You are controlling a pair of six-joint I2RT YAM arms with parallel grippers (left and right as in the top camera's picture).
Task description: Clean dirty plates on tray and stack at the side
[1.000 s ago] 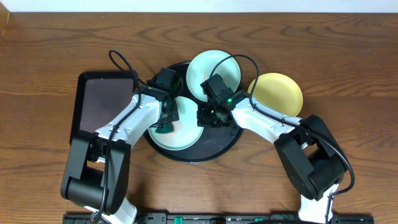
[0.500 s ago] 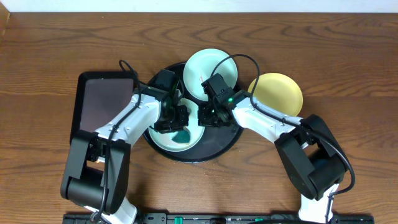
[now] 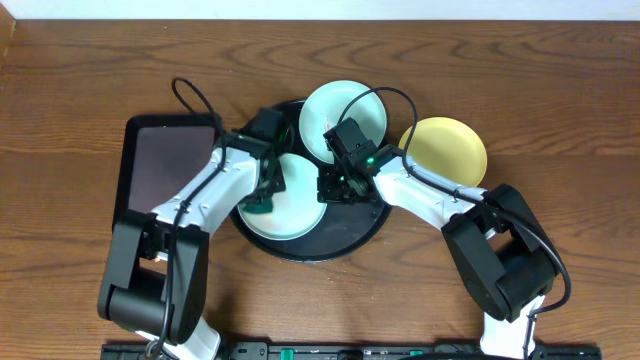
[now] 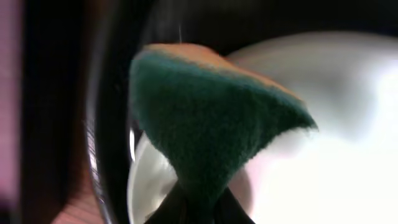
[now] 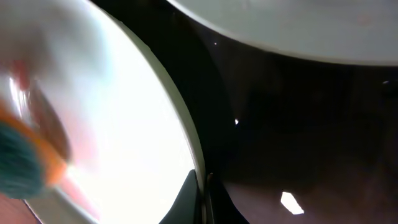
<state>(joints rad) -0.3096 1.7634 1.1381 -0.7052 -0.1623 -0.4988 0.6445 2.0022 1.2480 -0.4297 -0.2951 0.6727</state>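
Note:
The round black tray (image 3: 350, 232) holds two pale aqua plates. The near plate (image 3: 296, 208) lies at the tray's front left. The far plate (image 3: 345, 115) rests on the tray's back rim. My left gripper (image 3: 266, 200) is shut on a green and orange sponge (image 4: 211, 124), pressed on the near plate's left part. My right gripper (image 3: 326, 190) is shut on the near plate's right rim (image 5: 189, 143). The yellow plate (image 3: 447, 150) lies on the table right of the tray.
A rectangular black tray (image 3: 165, 165) lies on the table left of the round tray. The wooden table's far edge meets a white wall at the back.
My left gripper swept the sponge right to the plate's middle, then back to its left edge. The right gripper stayed on the rim.

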